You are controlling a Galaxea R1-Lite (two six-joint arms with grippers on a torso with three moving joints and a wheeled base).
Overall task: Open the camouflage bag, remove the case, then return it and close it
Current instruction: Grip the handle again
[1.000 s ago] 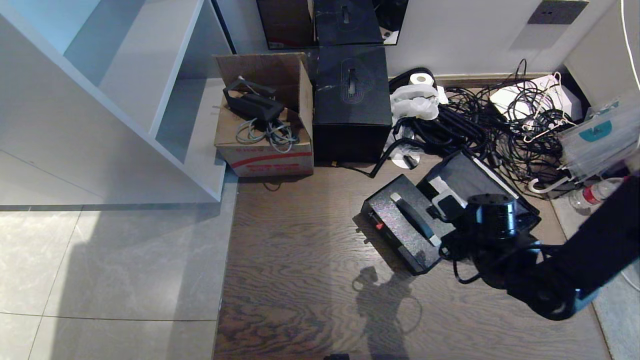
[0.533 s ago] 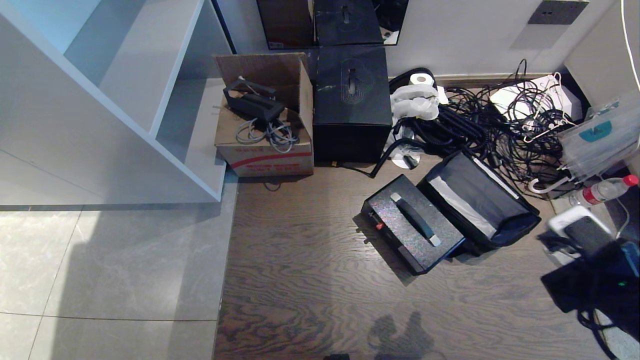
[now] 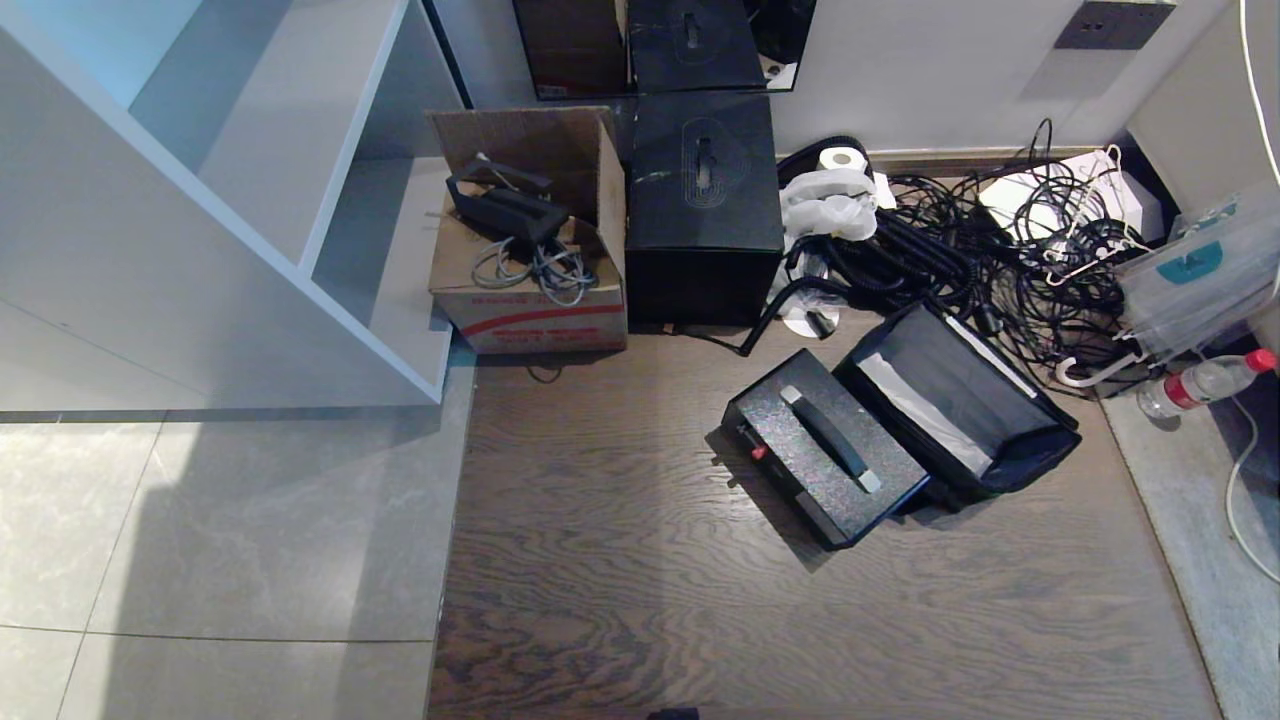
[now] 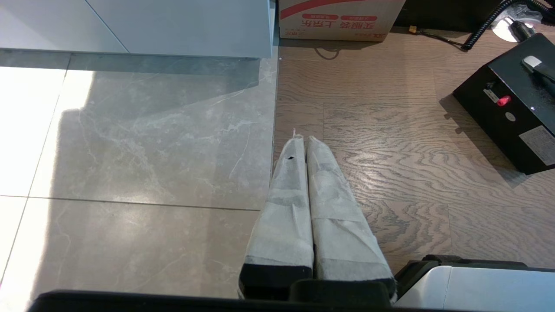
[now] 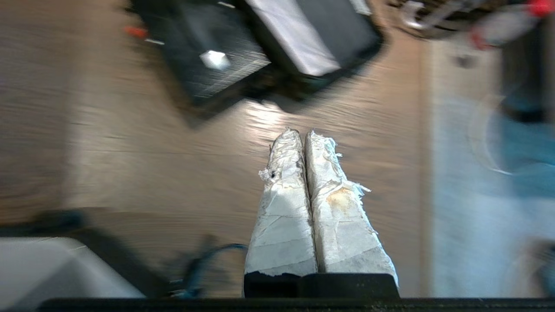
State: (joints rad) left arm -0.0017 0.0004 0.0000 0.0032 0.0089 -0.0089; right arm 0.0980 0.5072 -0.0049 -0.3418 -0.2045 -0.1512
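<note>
On the wooden floor [image 3: 620,560], the case [image 3: 826,446] lies flat, handle up, touching the left side of the open bag [image 3: 960,410], whose grey interior is exposed. Neither arm appears in the head view. Left gripper [image 4: 302,141] and right gripper [image 5: 299,135] both hang above the floor, fingers pressed together, holding nothing.

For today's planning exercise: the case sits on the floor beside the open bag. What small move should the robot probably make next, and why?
Probably bring the right gripper back over the case's handle and open it. The case lies on the wood floor beside the camouflage bag, which gapes empty, and both grippers are shut on nothing, the left gripper off to the side.
</note>
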